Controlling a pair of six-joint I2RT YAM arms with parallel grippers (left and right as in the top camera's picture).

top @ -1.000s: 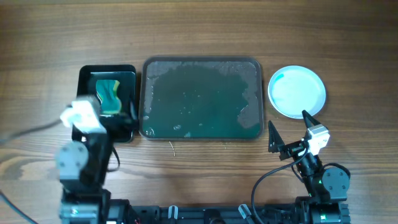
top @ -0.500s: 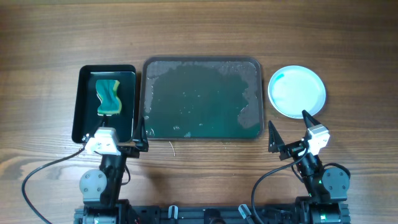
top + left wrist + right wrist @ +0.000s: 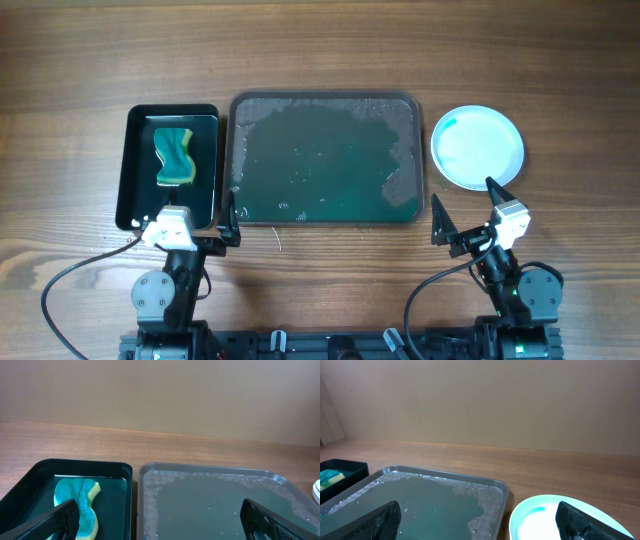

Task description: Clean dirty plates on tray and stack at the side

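The large grey-green tray (image 3: 322, 102) lies mid-table, filled with teal water and foam, with no plate on it. It shows in the left wrist view (image 3: 210, 471) and the right wrist view (image 3: 445, 479). A stack of plates (image 3: 477, 147), pale blue on top with a teal smear, stands right of the tray, also in the right wrist view (image 3: 555, 519). My left gripper (image 3: 195, 220) is open and empty at the near edge between the two trays. My right gripper (image 3: 468, 212) is open and empty, just in front of the plates.
A smaller glossy black tray (image 3: 138, 200) left of the big tray holds the green-yellow wavy sponge (image 3: 174, 154), seen too in the left wrist view (image 3: 80, 505). Bare wooden table lies behind and around the trays.
The left arm has drawn back from over the black tray to the near edge, leaving the sponge uncovered in it. The right arm has not moved.
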